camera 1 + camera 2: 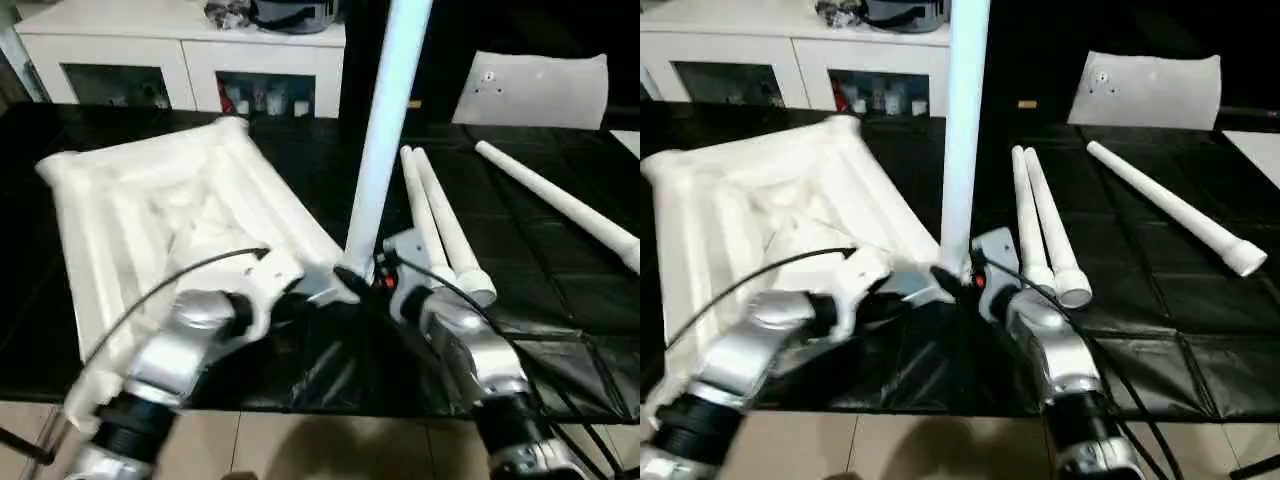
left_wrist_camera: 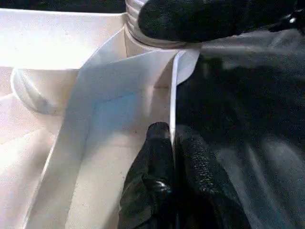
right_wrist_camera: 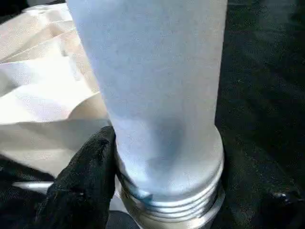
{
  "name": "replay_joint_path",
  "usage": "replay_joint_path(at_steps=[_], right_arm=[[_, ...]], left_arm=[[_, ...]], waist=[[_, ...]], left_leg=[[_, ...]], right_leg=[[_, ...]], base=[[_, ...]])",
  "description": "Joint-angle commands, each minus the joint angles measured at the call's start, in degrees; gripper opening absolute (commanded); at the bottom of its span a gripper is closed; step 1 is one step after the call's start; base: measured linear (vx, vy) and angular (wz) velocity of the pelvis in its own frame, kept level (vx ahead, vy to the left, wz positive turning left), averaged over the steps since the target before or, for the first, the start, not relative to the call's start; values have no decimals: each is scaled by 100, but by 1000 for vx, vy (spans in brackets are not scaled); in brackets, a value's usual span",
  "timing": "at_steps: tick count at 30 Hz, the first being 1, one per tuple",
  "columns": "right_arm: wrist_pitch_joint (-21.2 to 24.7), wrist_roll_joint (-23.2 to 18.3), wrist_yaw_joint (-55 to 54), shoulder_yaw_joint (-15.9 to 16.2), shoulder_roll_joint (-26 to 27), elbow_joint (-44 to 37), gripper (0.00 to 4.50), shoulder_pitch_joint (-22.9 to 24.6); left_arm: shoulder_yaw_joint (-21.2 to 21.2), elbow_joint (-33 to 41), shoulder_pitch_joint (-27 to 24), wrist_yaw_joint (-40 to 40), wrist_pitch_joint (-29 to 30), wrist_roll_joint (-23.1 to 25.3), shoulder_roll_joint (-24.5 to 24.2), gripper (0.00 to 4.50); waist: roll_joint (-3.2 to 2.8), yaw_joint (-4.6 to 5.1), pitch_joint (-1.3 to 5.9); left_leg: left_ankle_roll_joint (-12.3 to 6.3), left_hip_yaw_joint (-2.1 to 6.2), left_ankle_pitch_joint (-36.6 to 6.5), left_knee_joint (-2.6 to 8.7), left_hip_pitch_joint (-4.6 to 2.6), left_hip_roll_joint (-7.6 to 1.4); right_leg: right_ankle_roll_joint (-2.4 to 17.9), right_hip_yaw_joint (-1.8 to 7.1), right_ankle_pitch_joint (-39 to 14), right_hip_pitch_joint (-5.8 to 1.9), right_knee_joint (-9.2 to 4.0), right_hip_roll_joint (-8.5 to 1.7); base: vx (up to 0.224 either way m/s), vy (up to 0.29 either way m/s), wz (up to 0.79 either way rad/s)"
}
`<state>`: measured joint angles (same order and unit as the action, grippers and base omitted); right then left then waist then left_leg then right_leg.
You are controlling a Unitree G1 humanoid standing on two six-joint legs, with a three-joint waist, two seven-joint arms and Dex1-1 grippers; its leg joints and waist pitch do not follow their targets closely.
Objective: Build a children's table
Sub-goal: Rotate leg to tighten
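The children's table top [image 1: 160, 210] lies upside down on the black work table, ribbed underside up. One white leg [image 1: 385, 130] stands upright at its near right corner socket, with the threaded end [image 3: 171, 205] still showing above the socket. My right gripper [image 1: 365, 278] is shut on this leg just above the thread, one black finger [image 3: 90, 176] against its side. My left gripper [image 2: 172, 140] is shut on the thin rim wall of the table top beside that corner.
Two loose legs [image 1: 440, 215] lie side by side right of the upright leg, and a third leg [image 1: 560, 200] lies farther right. A white sheet [image 1: 535, 90] sits at the back right. A white cabinet [image 1: 180, 50] stands behind the work table.
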<state>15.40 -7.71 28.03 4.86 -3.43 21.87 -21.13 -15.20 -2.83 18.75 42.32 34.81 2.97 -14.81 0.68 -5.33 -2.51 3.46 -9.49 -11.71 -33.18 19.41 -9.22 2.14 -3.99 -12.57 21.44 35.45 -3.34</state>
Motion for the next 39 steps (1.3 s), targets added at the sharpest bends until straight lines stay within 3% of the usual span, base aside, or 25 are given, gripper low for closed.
replay_joint_path(at_steps=[1, 3, 9, 11, 13, 15, 16, 19, 22, 28, 31, 39], right_arm=[[170, -62, 256, 460, 319, 255, 276, 160], [110, -78, 237, 411, 305, 248, 332, 169], [-243, -81, 338, 220, 74, 18, 389, 296], [-431, -64, 558, 243, -98, -79, 402, 366], [-557, -130, 779, 178, -269, -179, 434, 435], [-641, -203, 977, 108, -428, -266, 439, 479], [-689, -367, 1483, 23, -776, -478, 445, 562], [-665, -529, 2020, -20, -1159, -715, 445, 617], [-594, -622, 2459, 14, -1456, -861, 445, 642], [-638, -659, 3505, 394, -2009, -921, 445, 557], [-796, -561, 3819, 593, -2086, -753, 445, 384], [-854, -443, 4292, 912, -2170, -624, 373, 207]], left_arm=[[-230, 95, 173, -277, 56, 35, 207, 0], [-249, 107, 187, -276, 43, 43, 184, 0], [-283, 179, 157, -15, -71, 78, -56, 0], [-283, 158, 148, 89, -146, 53, -167, 0], [-276, 114, 151, 245, -237, 1, -297, 0], [-292, 49, 168, 406, -409, -21, -419, 0], [-350, -67, 199, 790, -768, -76, -669, 0], [-409, -153, 213, 1268, -1185, -167, -919, 0], [-527, -212, 229, 1647, -1448, -181, -1153, 0], [-853, -380, 307, 2539, -2030, -232, -1616, 0], [-1021, -512, 396, 2951, -2345, -176, -1811, 0], [-1219, -743, 540, 3304, -2763, -40, -1959, 0]], waist=[[-20, -42, 268], [-6, -37, 269], [-52, -12, 261], [-43, -17, 271], [-52, -17, 297], [-33, -30, 315], [-28, -37, 303], [-16, -64, 297], [-36, -90, 286], [-57, -152, 300], [-41, -156, 292], [-32, -228, 303]], left_leg=[[-284, 146, -586, 389, 60, -380], [-294, 144, -609, 397, 58, -388], [-200, 158, -902, 429, 41, -409], [-225, 158, -856, 421, 44, -409], [-283, 150, -614, 389, 60, -409], [-413, 150, -382, 359, 94, -390], [-497, 145, -362, 350, 105, -378], [-593, 136, -478, 350, 82, -396], [-557, 139, -624, 361, 60, -422], [-540, 133, -532, 341, 43, -428], [-483, 127, -690, 343, 42, -427], [-382, 114, -652, 336, 23, -449]], right_leg=[[883, 366, -980, -222, -487, -573], [904, 357, -891, -231, -488, -567], [901, 355, -1055, -228, -519, -564], [907, 357, -919, -236, -503, -565], [1009, 358, -446, -252, -449, -558], [1061, 346, -78, -269, -416, -554], [1062, 342, -35, -273, -421, -550], [1049, 332, -212, -266, -441, -544], [1037, 338, -482, -245, -449, -557], [1199, 333, -166, -232, -396, -551], [1219, 329, -334, -228, -411, -560], [1209, 340, -384, -218, -385, -573]], base=[[0, 0, 0], [0, 0, 0], [0, 0, 0], [0, 0, 0], [0, 0, 0], [0, 0, 0], [0, 0, 0], [0, 0, 0], [0, 0, 0], [0, 0, 0], [0, 0, 0], [0, 0, 0]])
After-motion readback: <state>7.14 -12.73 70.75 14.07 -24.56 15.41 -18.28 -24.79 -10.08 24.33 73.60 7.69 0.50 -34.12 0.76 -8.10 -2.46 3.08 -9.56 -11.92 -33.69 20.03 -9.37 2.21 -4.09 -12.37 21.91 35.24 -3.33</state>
